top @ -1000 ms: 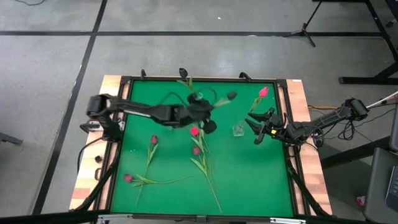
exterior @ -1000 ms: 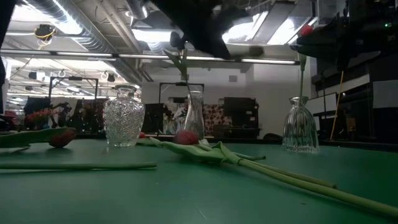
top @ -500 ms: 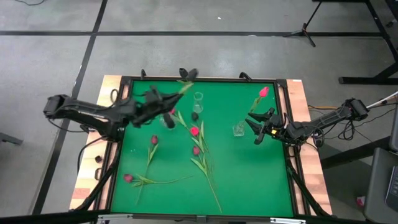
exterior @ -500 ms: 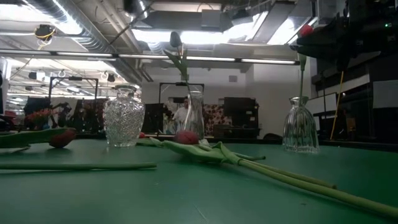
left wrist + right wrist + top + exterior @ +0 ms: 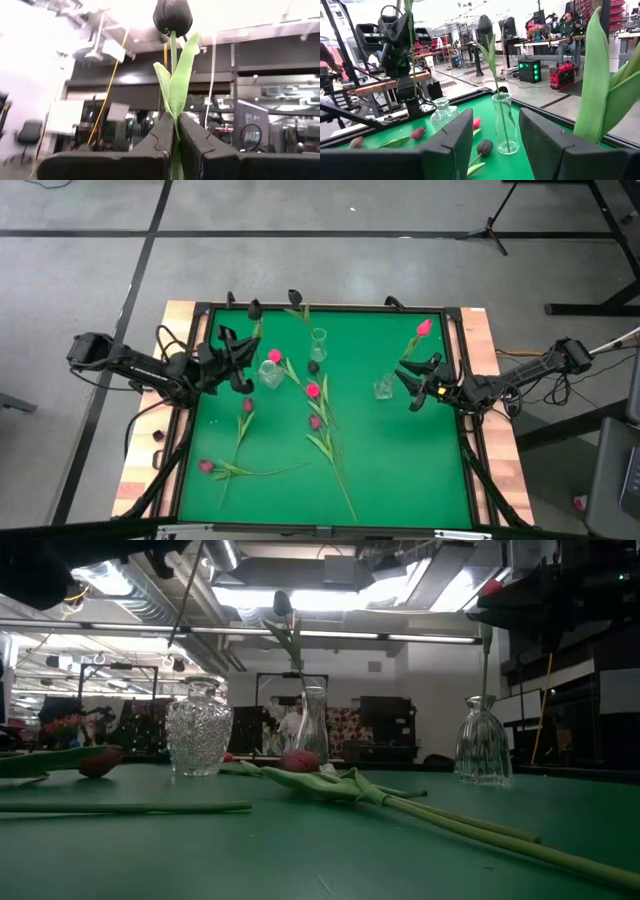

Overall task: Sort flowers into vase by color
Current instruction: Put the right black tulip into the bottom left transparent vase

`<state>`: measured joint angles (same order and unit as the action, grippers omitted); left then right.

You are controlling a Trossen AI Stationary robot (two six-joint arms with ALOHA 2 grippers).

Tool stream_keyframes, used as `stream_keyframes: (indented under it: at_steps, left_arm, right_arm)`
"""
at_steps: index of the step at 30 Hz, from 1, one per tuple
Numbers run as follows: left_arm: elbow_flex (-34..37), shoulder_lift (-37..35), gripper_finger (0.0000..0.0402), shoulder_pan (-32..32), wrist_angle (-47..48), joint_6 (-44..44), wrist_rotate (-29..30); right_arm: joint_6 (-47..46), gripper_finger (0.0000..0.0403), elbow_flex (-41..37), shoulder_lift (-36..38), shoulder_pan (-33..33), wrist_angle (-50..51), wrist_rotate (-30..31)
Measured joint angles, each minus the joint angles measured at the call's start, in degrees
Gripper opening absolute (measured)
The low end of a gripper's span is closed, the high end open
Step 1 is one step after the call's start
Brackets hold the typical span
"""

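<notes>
Above the table's left-rear part, left gripper (image 5: 232,352) is clamped tight on a near-black tulip (image 5: 172,16), stem upright, head on top. Slim vase (image 5: 318,338) w/ a dark tulip already in it lies further toward the table's centre, so left arm is nearer (by far). Right gripper (image 5: 417,385) waits half-spread beside bell vase (image 5: 384,388), holding nothing that I can see.

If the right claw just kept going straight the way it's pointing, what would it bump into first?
Judging by its wrist view, the right claw, standing open, points across the green table at the slim glass vase, so that likely comes first. The dark tulip head lying beside it looks about as near; depth is unclear.
</notes>
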<state>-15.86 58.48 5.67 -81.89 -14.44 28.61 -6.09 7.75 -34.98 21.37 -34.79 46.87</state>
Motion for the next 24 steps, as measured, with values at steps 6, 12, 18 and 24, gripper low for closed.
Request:
stream_keyframes:
  at_steps: [6, 12, 18, 24]
  left_arm:
    - [0.00, 0.33, 0.0012, -0.07, -0.43, -5.37, -3.02]
    - [0.00, 1.69, 0.0012, -4.43, -1.10, -3.02, -8.81]
    - [0.00, 1.95, 0.0012, -11.98, -0.23, 5.28, -18.51]
    - [0.00, 1.95, 0.0012, -17.31, -0.84, 9.56, -26.00]
  right_arm:
    - [0.00, 0.0159, 0.00, -0.02, 0.00, 0.05, 0.55]
    - [-0.02, 0.0159, 0.00, -0.02, 0.00, -0.14, 0.57]
    - [0.26, 0.0159, 0.00, -0.01, 0.00, -0.20, 0.62]
    - [0.31, 0.0159, 0.00, -0.02, 0.00, -0.21, 0.63]
